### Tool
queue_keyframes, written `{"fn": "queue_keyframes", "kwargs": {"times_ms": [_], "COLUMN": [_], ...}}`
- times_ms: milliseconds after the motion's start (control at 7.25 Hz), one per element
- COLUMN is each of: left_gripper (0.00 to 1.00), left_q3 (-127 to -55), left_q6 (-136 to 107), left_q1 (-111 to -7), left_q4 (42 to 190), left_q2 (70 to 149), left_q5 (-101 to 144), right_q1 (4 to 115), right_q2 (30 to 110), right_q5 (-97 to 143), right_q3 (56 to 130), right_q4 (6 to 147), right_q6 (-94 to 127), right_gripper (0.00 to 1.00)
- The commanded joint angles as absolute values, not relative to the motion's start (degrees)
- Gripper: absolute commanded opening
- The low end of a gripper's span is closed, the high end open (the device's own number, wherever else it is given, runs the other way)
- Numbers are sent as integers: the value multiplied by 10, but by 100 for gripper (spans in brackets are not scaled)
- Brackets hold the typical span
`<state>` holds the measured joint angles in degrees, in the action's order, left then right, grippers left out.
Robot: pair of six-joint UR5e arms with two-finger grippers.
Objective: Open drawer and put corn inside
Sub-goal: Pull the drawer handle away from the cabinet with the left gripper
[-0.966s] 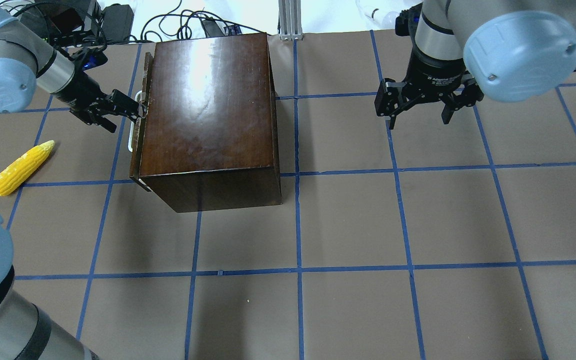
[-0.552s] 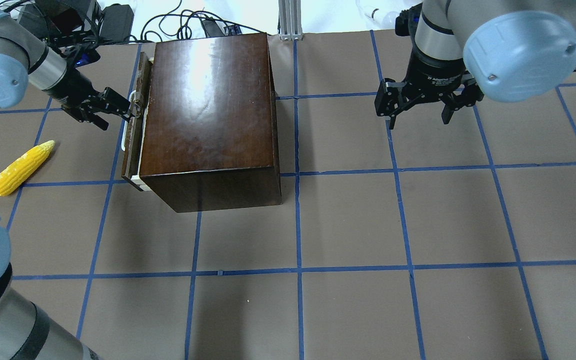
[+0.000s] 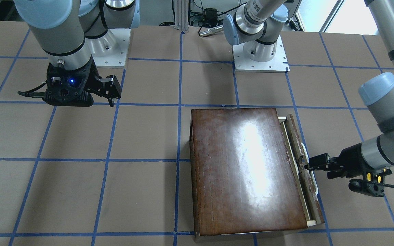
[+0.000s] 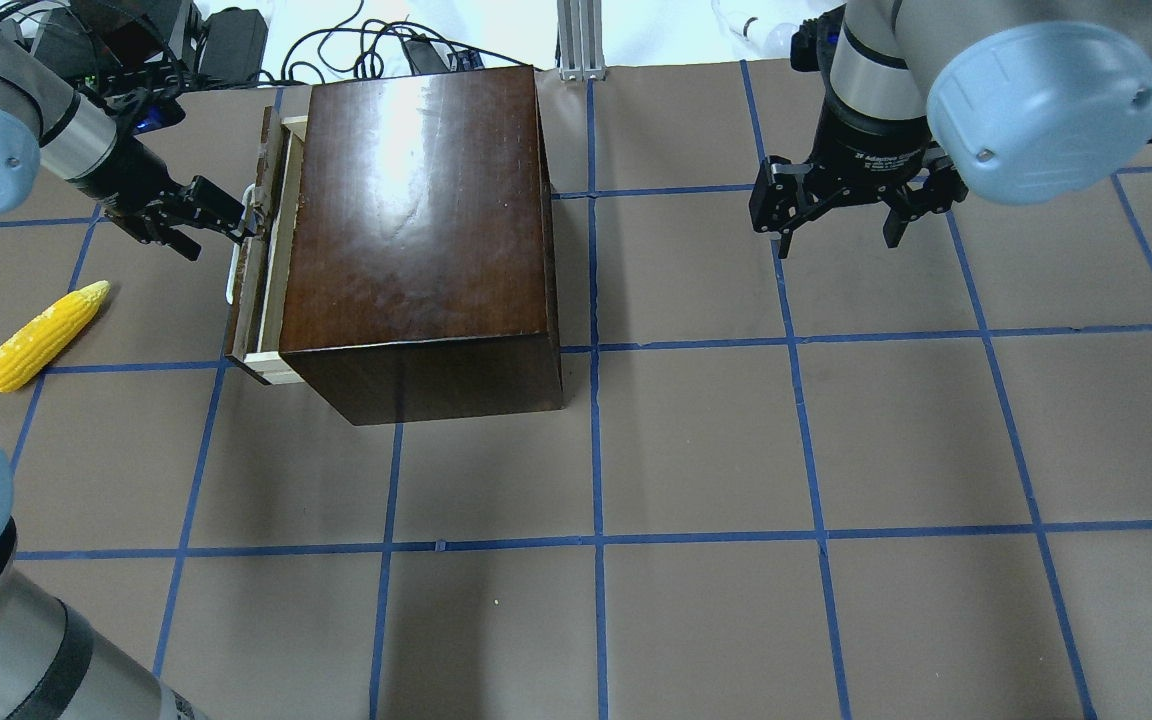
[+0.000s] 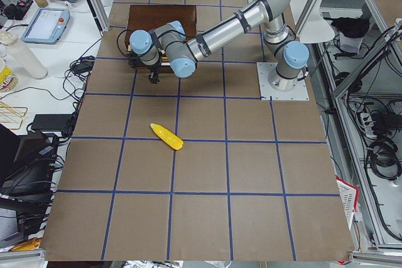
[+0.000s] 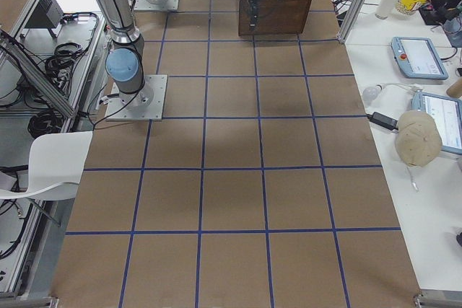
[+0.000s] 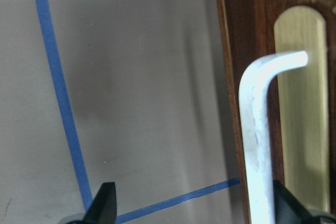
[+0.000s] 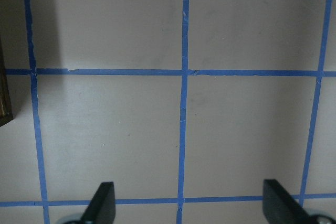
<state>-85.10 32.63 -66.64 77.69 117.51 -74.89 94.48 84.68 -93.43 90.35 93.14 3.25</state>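
The left gripper [image 4: 236, 218] has pulled back, so the one drawer [image 4: 261, 290] sticks farther out of the box [image 4: 416, 220] than before. Its fingers are spread, one hooked on the white handle [image 4: 233, 278]. One corn [image 4: 44, 335] lies near, behind that gripper. The right gripper [image 4: 841, 235] hangs spread wide, with open counter [image 4: 736, 450] all around.
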Motion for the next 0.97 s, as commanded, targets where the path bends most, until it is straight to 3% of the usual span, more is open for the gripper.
{"fn": "queue_keyframes", "kwargs": {"times_ms": [0, 828], "left_gripper": [100, 100], "left_q3": [-845, -837], "left_q6": [330, 360], "left_q1": [-663, -645], "left_q4": [784, 795], "left_q2": [1177, 1179], "left_q5": [-759, -782], "right_q1": [945, 945], "right_q2": [847, 846], "right_q5": [-934, -934], "right_q3": [904, 904], "right_q4": [931, 931], "right_q6": [33, 33], "right_gripper": [100, 100]}}
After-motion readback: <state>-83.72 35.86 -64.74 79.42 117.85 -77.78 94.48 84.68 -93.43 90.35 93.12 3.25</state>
